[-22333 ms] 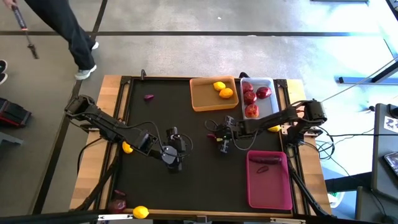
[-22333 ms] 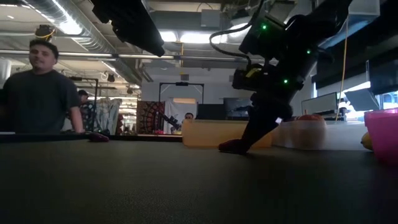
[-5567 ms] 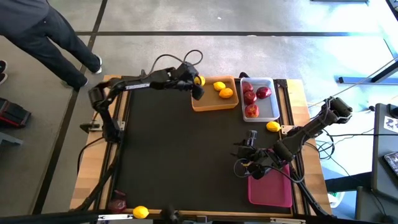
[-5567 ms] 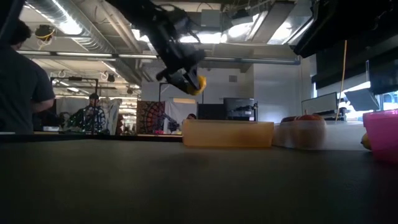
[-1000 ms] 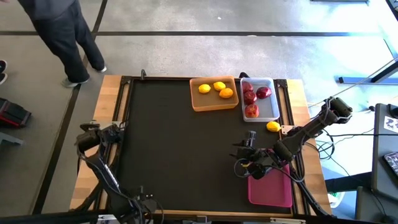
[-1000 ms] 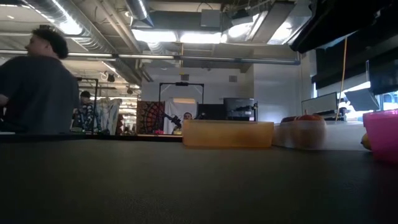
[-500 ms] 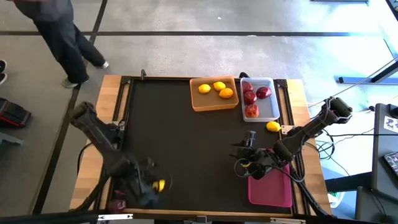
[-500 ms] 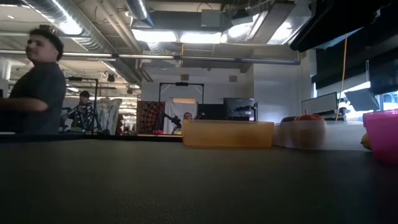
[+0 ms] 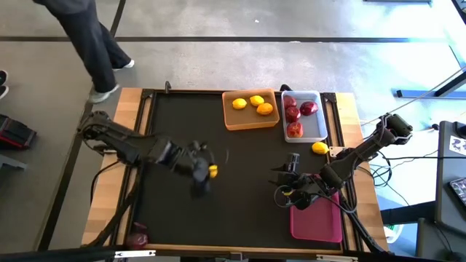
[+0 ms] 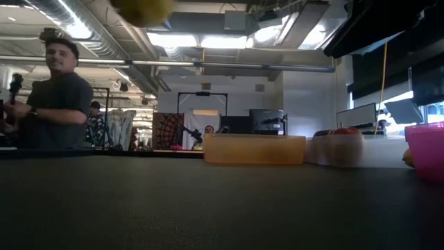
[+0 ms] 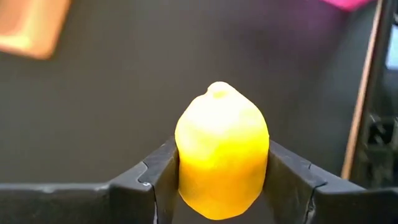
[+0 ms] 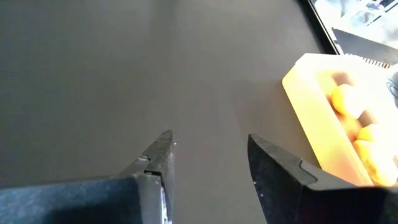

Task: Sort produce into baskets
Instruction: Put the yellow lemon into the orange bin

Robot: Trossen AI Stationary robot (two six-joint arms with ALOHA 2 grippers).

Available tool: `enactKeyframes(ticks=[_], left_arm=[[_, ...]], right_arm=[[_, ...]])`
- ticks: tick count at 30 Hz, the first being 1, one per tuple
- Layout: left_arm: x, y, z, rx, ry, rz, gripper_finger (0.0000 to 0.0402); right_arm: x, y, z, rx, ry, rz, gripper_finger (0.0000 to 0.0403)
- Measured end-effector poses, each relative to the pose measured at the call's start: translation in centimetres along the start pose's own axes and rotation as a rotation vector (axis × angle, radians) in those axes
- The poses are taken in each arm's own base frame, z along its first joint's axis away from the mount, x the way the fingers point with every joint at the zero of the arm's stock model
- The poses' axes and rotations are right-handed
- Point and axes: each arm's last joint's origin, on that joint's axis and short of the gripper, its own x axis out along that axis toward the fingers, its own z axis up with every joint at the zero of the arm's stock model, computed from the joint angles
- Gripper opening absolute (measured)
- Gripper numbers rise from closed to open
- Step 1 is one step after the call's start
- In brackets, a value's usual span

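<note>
Black matting covers the work table (image 9: 240, 160), framed in pale wood, with an open workshop visible behind it and a person (image 10: 55, 97) standing off its far left side. Above the mat's middle-left, the left gripper (image 11: 221, 180) is clamped on a yellow lemon (image 11: 222, 152), its two dark fingers pressed against the fruit's sides; from overhead the lemon shows as a bright spot at the arm's blurred tip. Near the far edge sit the orange basket (image 9: 231, 121), which already has three yellow and orange citrus in it, and just beside it the white basket (image 9: 320, 129) with red apples (image 9: 293, 113). A second lemon (image 9: 319, 148) lies loose on the mat next to the white basket. The pink basket (image 9: 317, 229) stands at the near right, partly hidden by the right arm, whose right gripper (image 12: 208, 155) hangs near it with its fingers parted and nothing between them. A dark piece of produce (image 9: 137, 236) rests at the near left corner of the table.

The step in hand appears to be carrying this lemon to its basket. The next move likely calls for bringing it over the orange basket and lowering it clear of the rim before letting go among the citrus.
</note>
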Motion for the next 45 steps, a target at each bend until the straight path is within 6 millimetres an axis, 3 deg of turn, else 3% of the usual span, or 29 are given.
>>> enactKeyframes(ticks=[10,15,23,27,35,45], left_arm=[[2.2,6.9,5.5,0.011,-0.174,0.087,0.0183],[4.0,11.4,6.6,-0.039,-0.192,0.173,0.0184],[6.4,17.7,6.8,-0.148,-0.236,0.212,0.0184],[7.4,19.3,6.6,-0.168,-0.25,0.151,0.0184],[8.6,22.8,6.8,-0.194,-0.365,0.202,0.0184],[15.4,25.4,6.8,-0.218,-0.335,0.169,0.0184]], right_arm=[[0.0,0.0,0.0,-0.003,0.0,0.0,0.0156],[0.0,0.0,0.0,-0.004,0.0,-0.001,0.0156],[0.0,0.0,0.0,-0.004,0.001,-0.001,0.0156],[0.0,0.0,0.0,-0.005,0.001,-0.001,0.0156],[0.0,0.0,0.0,-0.008,0.001,-0.001,0.0156],[0.0,0.0,-0.1,-0.012,0.005,-0.003,0.0156]])
